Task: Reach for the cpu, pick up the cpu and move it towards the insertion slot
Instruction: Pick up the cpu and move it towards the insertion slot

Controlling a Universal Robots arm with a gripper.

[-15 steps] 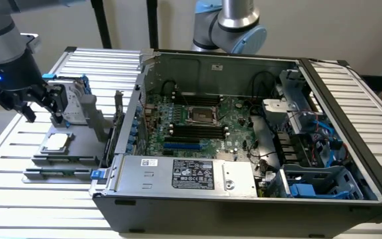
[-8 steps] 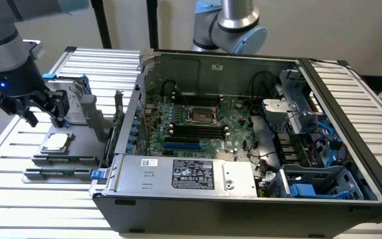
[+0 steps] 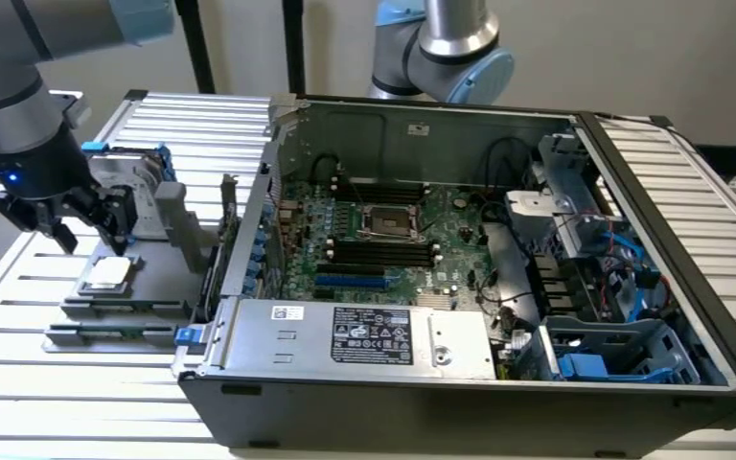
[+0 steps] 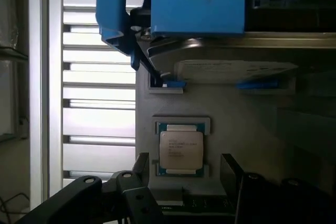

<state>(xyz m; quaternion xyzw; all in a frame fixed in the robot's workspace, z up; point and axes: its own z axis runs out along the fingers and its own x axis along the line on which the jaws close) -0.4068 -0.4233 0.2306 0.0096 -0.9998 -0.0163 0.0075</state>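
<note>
The cpu [image 3: 108, 272] is a small silvery square chip lying flat in a grey holder [image 3: 119, 309] on the slatted table, at the exterior view's left. My gripper [image 3: 84, 228] hangs just above and slightly behind it, open, with nothing between its dark fingers [image 3: 118, 222]. In the wrist view the cpu [image 4: 181, 149] lies in its pale frame, and the two fingers [image 4: 137, 195] stand on either side of it, apart from it. The insertion slot [image 3: 387, 222], a square silver-framed socket, sits on the green board inside the open computer case.
A silver hard drive [image 3: 126, 177] with blue rails [image 4: 195, 3] stands upright just behind the cpu holder. The case wall [image 3: 246, 240] rises between holder and board. A power supply [image 3: 356, 335] fills the case front. A second arm [image 3: 451, 48] stands behind the case.
</note>
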